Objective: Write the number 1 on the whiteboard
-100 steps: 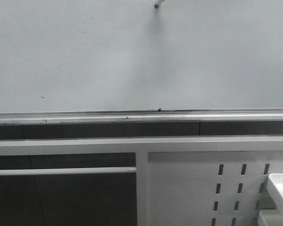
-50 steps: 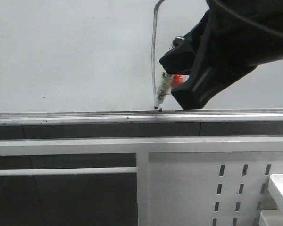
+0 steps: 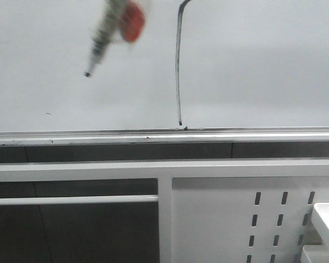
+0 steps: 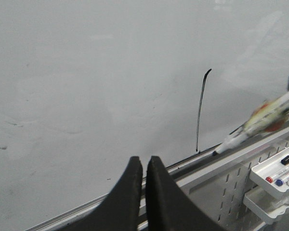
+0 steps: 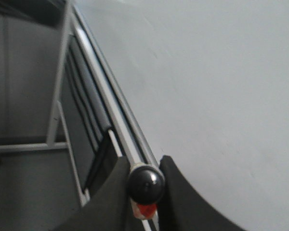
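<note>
The number 1 (image 3: 179, 66) is a long thin black stroke on the whiteboard (image 3: 252, 71), with a small hook at its top and its foot at the silver rail (image 3: 98, 136). It also shows in the left wrist view (image 4: 200, 115). My right gripper (image 5: 145, 168) is shut on a marker (image 5: 145, 185), whose black end sits between the fingers. In the front view the marker (image 3: 107, 33) is blurred, up and left of the stroke, its tip off the board's stroke. My left gripper (image 4: 144, 163) is shut and empty, low before the board's rail.
A white slotted metal panel (image 3: 252, 219) stands below the rail. A white tray (image 4: 274, 168) with several markers hangs on it at the right, with a second tray (image 4: 265, 204) under it. A white frame bar (image 3: 71, 169) runs below the rail.
The marker drew the stroke down to the rail, then lifted off and swung up and to the left. The right arm's black body has left the front view.
</note>
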### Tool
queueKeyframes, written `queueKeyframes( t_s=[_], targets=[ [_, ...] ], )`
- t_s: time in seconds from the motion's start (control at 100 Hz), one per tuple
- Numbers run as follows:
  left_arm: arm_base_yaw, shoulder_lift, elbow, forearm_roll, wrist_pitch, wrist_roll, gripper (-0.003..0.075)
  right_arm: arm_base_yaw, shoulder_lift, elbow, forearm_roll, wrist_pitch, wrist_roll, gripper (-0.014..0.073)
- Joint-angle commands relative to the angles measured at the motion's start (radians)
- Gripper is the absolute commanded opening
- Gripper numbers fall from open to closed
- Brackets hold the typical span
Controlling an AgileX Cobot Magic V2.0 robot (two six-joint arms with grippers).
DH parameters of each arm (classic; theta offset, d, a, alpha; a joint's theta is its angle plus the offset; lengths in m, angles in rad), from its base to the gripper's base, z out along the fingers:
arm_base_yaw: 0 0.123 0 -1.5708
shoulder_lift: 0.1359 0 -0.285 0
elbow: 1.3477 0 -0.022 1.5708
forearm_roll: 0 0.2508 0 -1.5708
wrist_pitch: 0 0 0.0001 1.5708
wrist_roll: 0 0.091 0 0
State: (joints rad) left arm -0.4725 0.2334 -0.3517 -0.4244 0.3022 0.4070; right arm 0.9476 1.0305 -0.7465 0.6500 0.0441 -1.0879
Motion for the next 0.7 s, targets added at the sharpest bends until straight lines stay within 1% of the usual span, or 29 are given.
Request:
queueKeyframes(
  t_s=[0.0,0.11,0.13,0.18,0.23,0.26,0.33,0.38,0.49,0.61,0.69],
  targets=[
    [0.002,0.011,-0.043,-0.021,-0.029,0.007,0.0066,0.022,-0.04,-0.101,0.0,0.062,-0.01,-0.0077],
    [0.002,0.042,-0.106,-0.021,0.087,0.077,0.0237,0.022,-0.032,-0.179,0.026,0.17,-0.01,-0.0077],
    [0.002,0.049,-0.125,-0.021,0.113,0.093,0.026,0.022,-0.026,-0.189,0.026,0.183,-0.01,-0.0077],
    [0.002,0.077,-0.177,-0.023,0.175,0.132,0.0288,0.022,-0.015,-0.213,0.026,0.214,-0.01,-0.0077],
    [0.002,0.106,-0.232,-0.037,0.237,0.192,0.0277,0.022,0.0,-0.233,0.026,0.241,-0.01,-0.0077],
    [0.002,0.125,-0.264,-0.053,0.273,0.254,0.0269,0.022,0.009,-0.243,0.026,0.26,-0.01,-0.0077],
    [0.002,0.176,-0.338,-0.113,0.366,0.392,0.024,0.022,0.03,-0.265,0.024,0.3,-0.01,-0.0077],
    [0.002,0.215,-0.382,-0.167,0.43,0.46,0.0223,0.022,0.046,-0.281,0.024,0.328,-0.01,-0.0077],
    [0.002,0.301,-0.446,-0.243,0.503,0.513,0.0221,0.036,0.074,-0.318,0.016,0.372,-0.011,-0.0077],
    [0.002,0.381,-0.476,-0.307,0.581,0.588,0.0221,0.069,0.077,-0.341,-0.024,0.37,-0.011,-0.0077],
    [0.002,0.419,-0.48,-0.375,0.623,0.655,0.0221,0.076,0.077,-0.343,-0.05,0.368,-0.011,-0.0077]
  ],
)
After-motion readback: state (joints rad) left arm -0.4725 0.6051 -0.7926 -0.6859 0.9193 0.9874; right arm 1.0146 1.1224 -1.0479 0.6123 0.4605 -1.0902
